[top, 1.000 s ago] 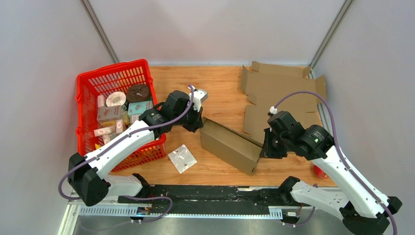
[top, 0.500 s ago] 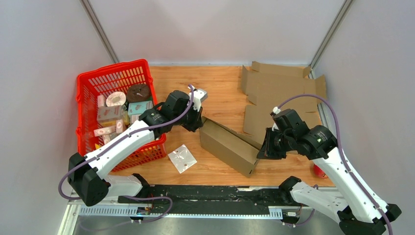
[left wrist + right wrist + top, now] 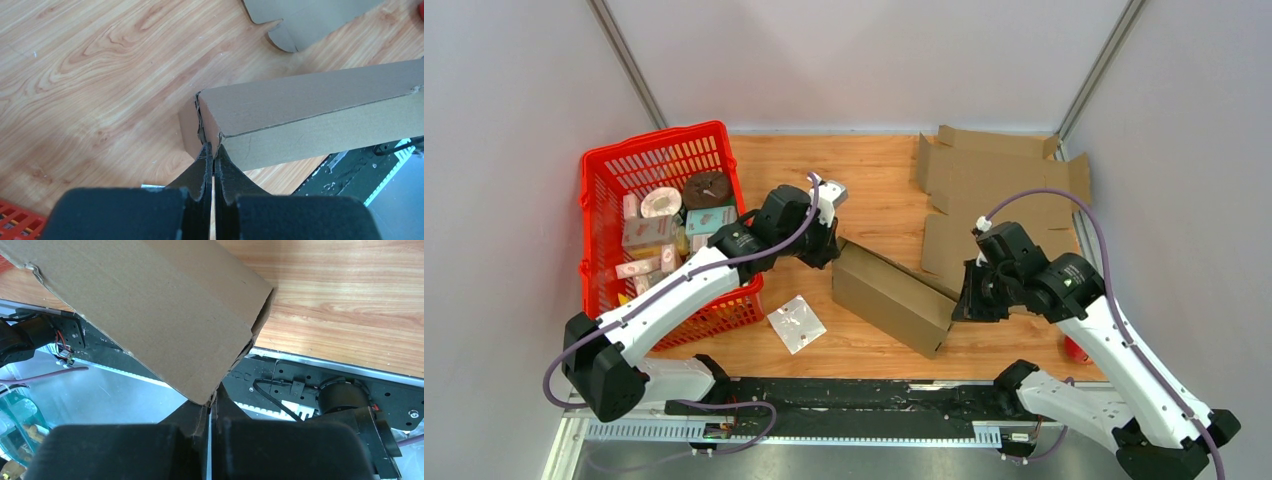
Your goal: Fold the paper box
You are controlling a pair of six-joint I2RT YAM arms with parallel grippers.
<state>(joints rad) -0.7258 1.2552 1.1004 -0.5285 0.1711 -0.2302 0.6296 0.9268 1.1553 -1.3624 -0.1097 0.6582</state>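
The paper box [image 3: 892,297] is a long brown cardboard carton, folded up into a closed tube, lying slantwise mid-table between the two arms. My left gripper [image 3: 832,254] is shut on its far left end; in the left wrist view the black fingertips [image 3: 206,159] pinch the corner seam of the box [image 3: 310,115]. My right gripper [image 3: 961,304] is shut on the near right end; in the right wrist view the box [image 3: 150,310] hangs above the table edge, its lower corner pinched at the gripper [image 3: 212,399].
A red basket [image 3: 624,165] full of small packaged goods stands at the left. Flat cardboard blanks [image 3: 994,190] lie at the back right. A clear plastic packet [image 3: 796,323] lies near the front edge. A small red object [image 3: 1076,350] sits by the right arm.
The right arm has barely moved. The left arm has held still. Both grips are unchanged.
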